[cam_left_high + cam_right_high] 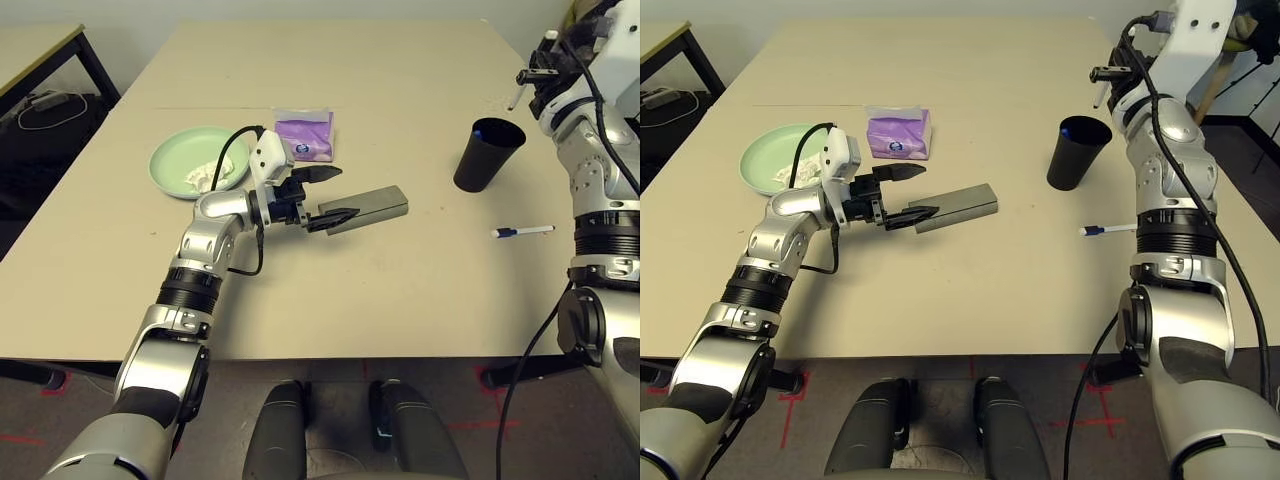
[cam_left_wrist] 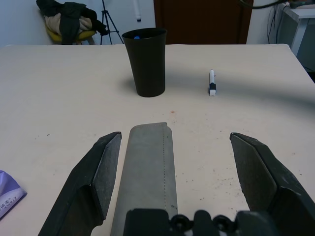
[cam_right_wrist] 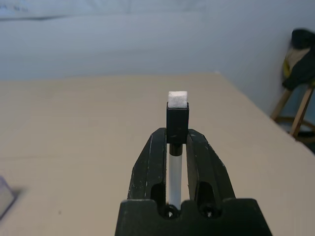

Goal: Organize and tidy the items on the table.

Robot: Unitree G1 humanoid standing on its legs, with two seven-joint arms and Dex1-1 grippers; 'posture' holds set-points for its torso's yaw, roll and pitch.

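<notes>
Left fingers spread above glasses case; right fingers pinch pen.

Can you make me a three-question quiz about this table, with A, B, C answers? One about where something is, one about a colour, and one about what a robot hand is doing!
1. Where is the crumpled tissue?
A. in the cup
B. on the green plate
C. on the case

2. What colour is the tissue pack?
A. purple
B. red
C. yellow

3. What is the right end effector doing?
A. hanging open
B. gripping the cup
C. shut on a pen

Answers:
1 B: the tissue lies on the plate.
2 A: the pack, beyond the left end effector, is purple.
3 C: the right end effector has its fingers closed on a white pen with a black cap, up beside the cup.
</notes>
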